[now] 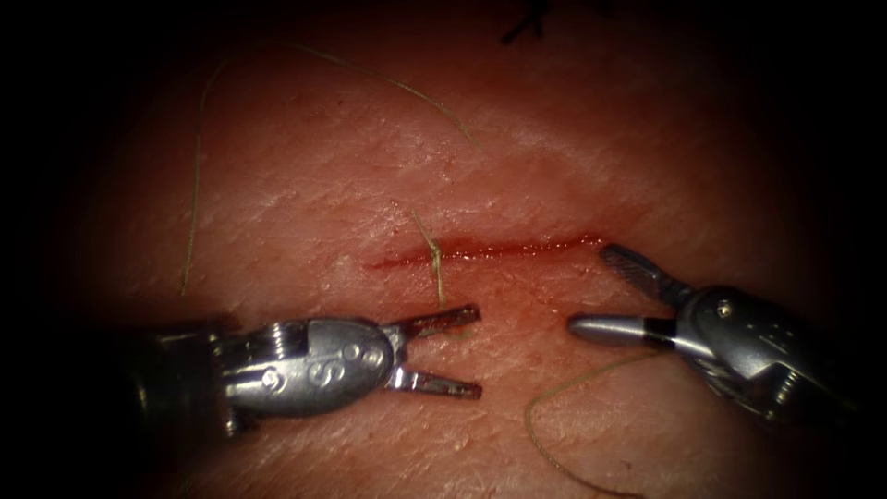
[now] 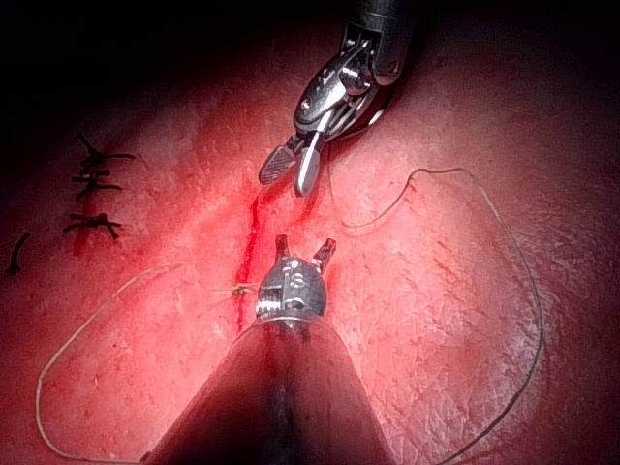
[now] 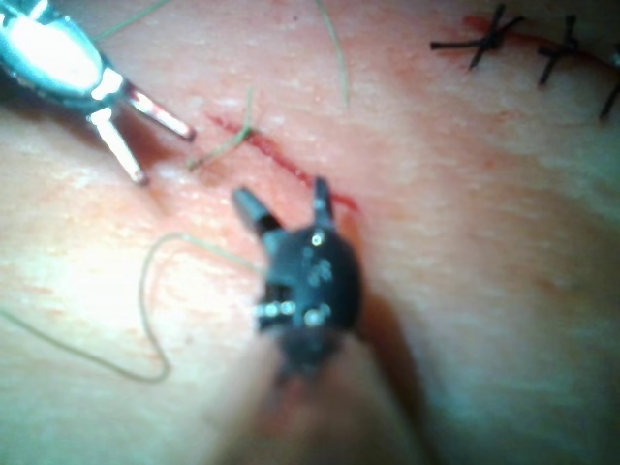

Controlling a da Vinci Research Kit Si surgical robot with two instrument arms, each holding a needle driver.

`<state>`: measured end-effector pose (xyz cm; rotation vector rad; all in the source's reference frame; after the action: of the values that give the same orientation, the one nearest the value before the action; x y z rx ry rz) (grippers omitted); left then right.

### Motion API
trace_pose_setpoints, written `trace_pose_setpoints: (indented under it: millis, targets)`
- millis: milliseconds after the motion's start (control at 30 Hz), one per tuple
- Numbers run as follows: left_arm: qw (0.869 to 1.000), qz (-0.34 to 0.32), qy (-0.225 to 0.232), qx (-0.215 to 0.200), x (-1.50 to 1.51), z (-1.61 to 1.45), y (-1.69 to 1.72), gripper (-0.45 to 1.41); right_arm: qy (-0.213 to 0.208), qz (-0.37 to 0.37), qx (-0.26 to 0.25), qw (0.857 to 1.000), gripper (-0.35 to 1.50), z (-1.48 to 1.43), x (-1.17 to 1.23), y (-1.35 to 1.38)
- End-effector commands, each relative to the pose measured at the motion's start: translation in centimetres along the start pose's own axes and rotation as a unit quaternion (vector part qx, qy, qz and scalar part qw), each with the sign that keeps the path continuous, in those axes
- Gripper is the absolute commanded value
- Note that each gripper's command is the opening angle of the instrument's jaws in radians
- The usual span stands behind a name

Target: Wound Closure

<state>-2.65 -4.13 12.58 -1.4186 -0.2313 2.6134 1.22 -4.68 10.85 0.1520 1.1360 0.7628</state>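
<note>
the left tool [image 1: 467, 354] lies on the near side of the cut [image 1: 490, 249], its jaws spread apart and holding nothing – the upper jaw tip sits just beside the short stitch of thread [image 1: 432, 263] that crosses the cut near its left end. the right tool [image 1: 587, 291] comes in at the cut's right end, jaws also parted and empty; one jaw reaches up to touch or nearly touch the cut's right end, the other points left along the tissue [image 1: 305, 203] below the cut. the two tools' tips are apart, with bare tissue between them.

the thread lies apart from the stitch in a long loose arc over the tissue beyond the cut, toward its far left edge, and another loop [image 1: 554, 434] lies on the near tissue below the right tool. i cannot make out the needle in any view, so whether it is in the tissue i cannot tell. red fluid [image 1: 517, 248] lines the cut.

in the left wrist view the left tool [image 2: 305, 247] has its jaws open beside the cut – dark finished stitches [image 2: 95, 194] sit well apart from it, toward the tissue's edge.
</note>
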Motion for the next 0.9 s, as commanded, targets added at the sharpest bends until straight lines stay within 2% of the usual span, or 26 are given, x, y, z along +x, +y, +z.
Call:
trace_pose_setpoints:
  millis: [33,133,200,233,267,300,633,900]
  targets:
    - [1.0,0.001,-0.001,-0.001,-0.03,0.1,-0.01,0.46,0.0,-0.001,0.002,1.0,1.23,0.11,-0.05,-0.03]
    - [1.0,0.003,-0.003,-0.001,-0.07,0.13,-0.05,0.46,-0.002,-0.003,0.006,1.0,1.23,0.15,-0.07,-0.07]
    - [1.0,0.003,-0.004,0.001,-0.09,0.13,-0.08,0.39,-0.003,-0.004,0.007,1.0,1.23,0.18,-0.1,-0.09]
    - [1.0,0.004,-0.003,0.001,-0.1,0.13,-0.09,0.23,-0.003,-0.004,0.009,1.0,1.23,0.18,-0.11,-0.1]
    - [1.0,0.004,-0.006,-0.001,-0.11,0.14,-0.1,-0.04,-0.003,-0.005,0.01,1.0,1.23,0.19,-0.11,-0.11]
    - [1.0,0.004,-0.011,-0.004,-0.11,0.14,-0.1,-0.44,-0.003,-0.005,0.01,1.0,1.23,0.19,-0.11,-0.11]
    - [0.999,-0.03,-0.015,-0.01,-0.16,-0.08,-0.25,-0.45,-0.004,-0.004,0.017,1.0,1.18,0.19,-0.09,-0.16]
    - [0.999,-0.049,-0.018,-0.01,-0.06,-0.42,-0.38,-0.45,0.0,-0.009,0.032,0.999,1.16,0.29,-0.07,-0.22]
